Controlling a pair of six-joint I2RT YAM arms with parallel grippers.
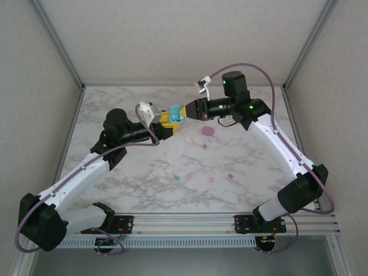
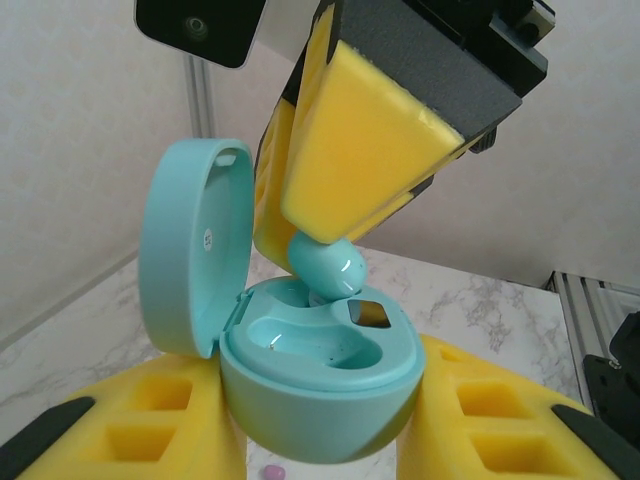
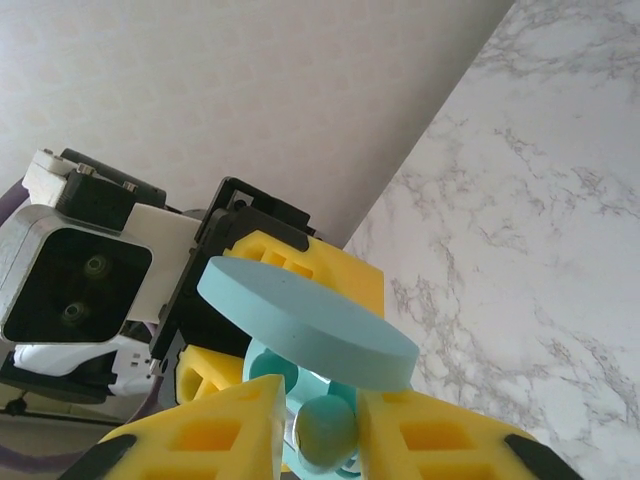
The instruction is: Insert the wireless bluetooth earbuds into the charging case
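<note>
The teal charging case [image 2: 320, 375] is held above the table with its lid [image 2: 190, 250] swung open, and my left gripper [image 2: 320, 405] is shut on its body, one yellow pad on each side. One teal earbud [image 2: 325, 265] sits at the mouth of the case's far socket. My right gripper [image 3: 325, 432] comes down from above, part open around that earbud [image 3: 327, 428]. The near socket is bare. In the top view the case [image 1: 175, 110] hangs between the left gripper [image 1: 167, 118] and the right gripper [image 1: 186, 114] over the far middle of the table.
A purple oval case [image 1: 208, 131] lies on the marble table [image 1: 259, 190] right of the grippers. Several loose earbuds lie nearer the front: purple [image 1: 204, 146], teal [image 1: 177, 177], orange-pink [image 1: 171, 188], orange-pink [image 1: 211, 179] and purple [image 1: 230, 176]. Grey walls enclose the back and sides.
</note>
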